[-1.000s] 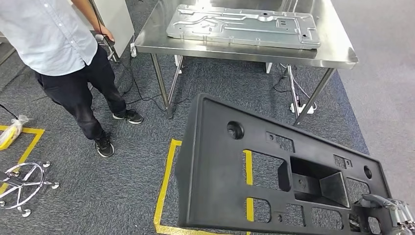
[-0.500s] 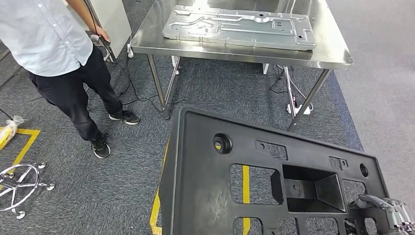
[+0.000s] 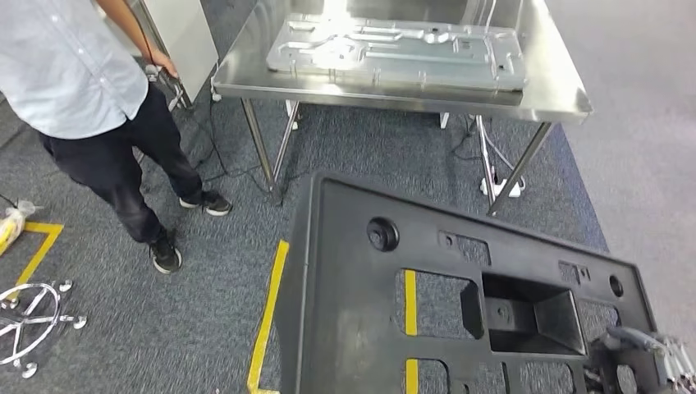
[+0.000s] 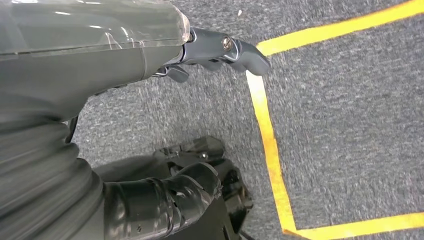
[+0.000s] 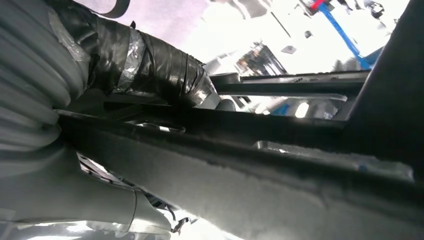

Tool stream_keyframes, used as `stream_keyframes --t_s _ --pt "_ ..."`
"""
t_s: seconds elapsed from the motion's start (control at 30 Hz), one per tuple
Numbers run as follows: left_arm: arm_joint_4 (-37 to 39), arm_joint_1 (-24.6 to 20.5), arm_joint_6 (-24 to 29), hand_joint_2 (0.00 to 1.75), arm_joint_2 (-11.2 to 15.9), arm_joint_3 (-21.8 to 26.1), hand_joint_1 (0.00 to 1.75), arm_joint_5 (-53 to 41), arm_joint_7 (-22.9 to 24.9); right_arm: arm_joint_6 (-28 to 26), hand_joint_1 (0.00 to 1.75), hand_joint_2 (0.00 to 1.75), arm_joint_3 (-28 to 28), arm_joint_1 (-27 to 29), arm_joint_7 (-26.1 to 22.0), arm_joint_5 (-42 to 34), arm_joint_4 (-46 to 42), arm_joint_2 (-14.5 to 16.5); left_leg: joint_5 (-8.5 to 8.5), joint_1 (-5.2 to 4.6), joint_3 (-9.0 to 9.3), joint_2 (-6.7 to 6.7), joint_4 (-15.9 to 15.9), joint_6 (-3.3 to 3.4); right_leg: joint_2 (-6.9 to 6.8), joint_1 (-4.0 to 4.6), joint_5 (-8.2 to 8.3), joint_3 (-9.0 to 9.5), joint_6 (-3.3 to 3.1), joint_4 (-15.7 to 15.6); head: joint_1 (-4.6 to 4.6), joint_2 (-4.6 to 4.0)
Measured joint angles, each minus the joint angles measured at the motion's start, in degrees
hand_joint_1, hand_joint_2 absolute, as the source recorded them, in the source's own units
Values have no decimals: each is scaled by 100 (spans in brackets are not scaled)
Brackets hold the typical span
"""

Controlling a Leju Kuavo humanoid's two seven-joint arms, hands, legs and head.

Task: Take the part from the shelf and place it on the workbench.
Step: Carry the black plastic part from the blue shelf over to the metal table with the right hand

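Head view: a large black moulded plastic panel with cut-outs (image 3: 460, 304) is carried flat in front, gripped at one corner by the right robot hand (image 3: 644, 357), short of the steel surface (image 3: 566, 86). The left robot hand (image 4: 220, 50), fingers open, holds nothing.

Black part (image 3: 353, 312): its near edge is cut off by the lower border of the head view. Right hand (image 3: 648, 357): partly cut off at the lower right corner; its fingers (image 5: 165, 70) lie against the part, their tips hidden behind its rim. Left hand (image 4: 220, 50): palm hidden behind the grey cover; the fingers are open. Person (image 3: 82, 82): cut off above the chest. Desk (image 3: 558, 90): far edge out of frame.
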Motion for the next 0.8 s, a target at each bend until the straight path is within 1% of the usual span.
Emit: stream_keyframes --t_s 0.07,0.1,0.13,0.17,0.2,0.23,0.27,0.3,0.33,0.37,0.4,0.43,0.47,0.5,0.57,0.6,0.63,0.67,0.7,0.73,0.77,0.8 --pt "0 -10 11 175 0 -2 0 -6 -2 -1 175 175 -1 3 8 1 -1 -5 -63 12 44 4 23 -59 14 -14 -43 51 -90 -28 -6 0" --pt "0 -16 14 175 0 -2 0 -10 -3 -1 175 175 -1 0 8 1 -2 -5 -127 19 10 0 145 -81 17 -25 -64 93 -128 -47 -16 0" --pt "0 -19 15 175 0 -4 0 -14 -4 -1 175 175 -1 -1 7 1 -3 -6 -248 27 -113 -6 414 -98 18 -31 -92 141 -171 -65 -27 0" --pt "0 -17 16 175 0 -6 0 -16 -5 -1 175 175 0 -3 7 2 -2 -7 -395 29 -336 -12 815 -104 15 -16 -128 180 -204 -70 -36 0" --pt "0 -11 16 175 0 -8 0 -15 -5 -1 175 175 1 -4 7 2 -2 -7 -527 30 -596 -13 1228 -105 15 1 -164 214 -229 -69 -42 0" --pt "0 2 16 175 0 -9 0 -15 -4 0 175 175 1 -3 8 3 0 -7 -602 30 -859 -14 1595 -100 24 21 -209 259 -251 -69 -40 0" --pt "0 18 16 175 0 -10 0 -14 -4 0 175 175 2 -3 8 3 2 -7 -562 26 -1039 -15 1781 -86 36 41 -257 317 -260 -69 -42 0" --pt "0 29 16 175 0 -10 0 -14 -4 0 175 175 2 -3 8 3 4 -7 -403 18 -1119 -17 1753 -60 51 59 -309 388 -264 -69 -42 0" --pt "0 35 15 175 0 -10 0 -14 -4 0 175 175 2 -3 9 3 6 -7 -126 0 -1106 -20 1520 -14 65 81 -373 479 -265 -70 -42 0" --pt "0 37 15 175 3 -10 0 -14 -4 0 175 175 2 -4 9 3 7 -7 165 -28 -1023 -26 1175 53 72 91 -439 559 -262 -75 -39 0" --pt "1 35 16 175 13 -10 0 -14 -3 -1 175 175 2 -8 9 4 9 -7 381 -63 -931 -33 866 120 76 105 -501 617 -247 -78 -26 0" --pt "1 31 18 175 19 -10 0 -14 -3 -2 175 175 3 -11 9 6 11 -8 489 -97 -829 -38 588 179 81 106 -548 651 -221 -87 -18 0" --pt "2 28 20 175 26 -11 0 -15 -4 -3 175 175 4 -14 10 8 13 -8 482 -126 -769 -43 444 216 83 92 -572 671 -189 -100 -8 0" --pt "2 27 22 175 30 -11 0 -15 -4 -4 175 175 5 -17 13 10 15 -9 429 -147 -724 -48 367 229 83 83 -564 685 -153 -93 -2 0" --pt "2 47 23 175 26 -13 0 -16 -6 -5 175 175 6 -18 17 15 17 -10 384 -134 -561 -57 191 260 69 59 -511 722 -85 -17 -4 0" --pt "3 58 24 175 26 -13 0 -19 -6 -7 175 175 6 -20 16 17 17 -12 376 -112 -463 -62 109 275 58 58 -489 688 -54 101 0 0" --pt "3 56 25 175 27 -14 0 -21 -6 -7 175 175 6 -29 14 19 17 -14 363 -86 -361 -63 33 292 50 55 -510 563 -21 320 5 0" --pt "4 43 24 175 26 -14 0 -24 -6 -7 175 175 7 -38 12 19 16 -15 346 -72 -292 -65 -16 294 43 44 -577 355 6 619 9 0" --pt "4 28 22 175 27 -14 0 -27 -5 -7 175 175 7 -45 10 19 16 -16 317 -61 -239 -70 -41 298 42 34 -679 116 33 918 12 0" --pt "4 14 20 175 26 -15 0 -27 -5 -7 175 175 8 -50 9 19 19 -17 269 -50 -177 -73 -52 294 42 17 -817 -153 60 1201 12 0" --pt "4 15 17 175 24 -15 0 -28 -5 -7 175 175 8 -48 10 19 23 -17 210 -38 -106 -77 -54 278 41 -3 -909 -348 85 1331 12 0" --pt "4 26 15 175 23 -15 0 -29 -5 -7 175 175 8 -47 11 19 27 -19 146 -22 -26 -80 -54 258 39 -22 -927 -466 107 1326 12 0"
